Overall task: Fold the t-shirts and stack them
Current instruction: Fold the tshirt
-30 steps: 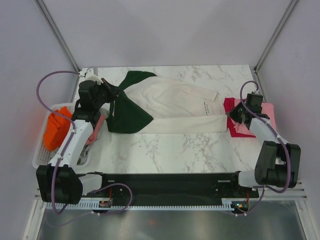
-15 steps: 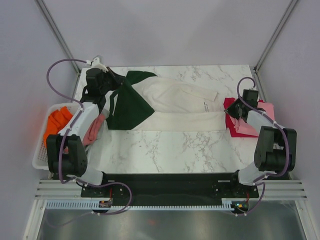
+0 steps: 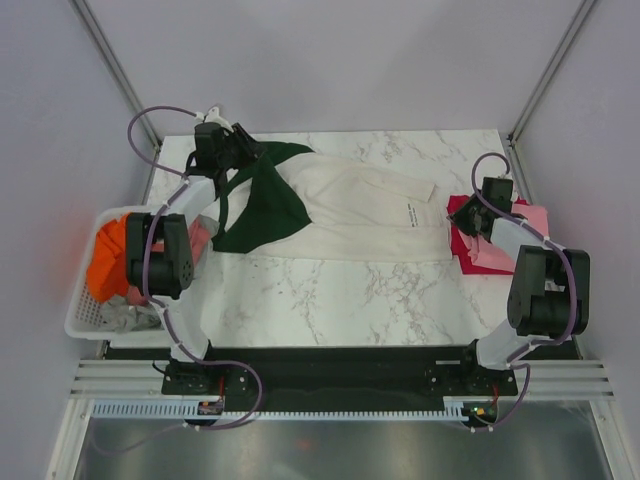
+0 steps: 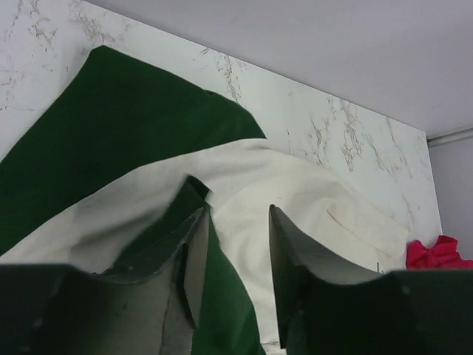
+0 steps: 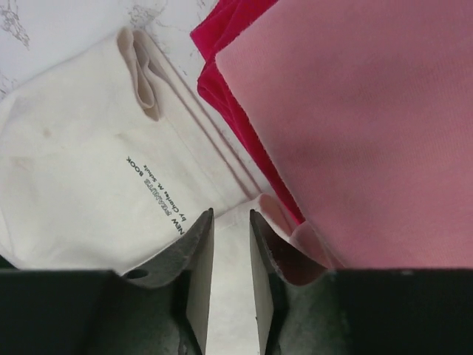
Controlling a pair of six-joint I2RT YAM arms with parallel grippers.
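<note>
So the big cream t-shirt [image 3: 350, 215] is lying spread out across the middle of the marble table [image 3: 350, 290], with its dark green sleeve [image 3: 262, 200] bunching up at the far left end. The left gripper [image 4: 235, 214] is hanging over that sleeve corner with its jaws standing partway apart. The green cloth edge is running up against the inside of one finger [image 4: 188, 244], but nothing is getting pinched between the two as far as I can see. The right gripper [image 5: 230, 214] is sitting over at the shirt's other end, jaws only a narrow crack apart. The cream hem is showing through the gap, lying loose under it rather than clamped. The small black print [image 5: 159, 196] is sitting just beside that gripper. Right next to the hem, a pink t-shirt [image 5: 355, 126] is resting on top of a crimson t-shirt [image 5: 222, 44]. Off the table's left side, the white basket [image 3: 80, 320] is holding an orange t-shirt [image 3: 108, 265].
</note>
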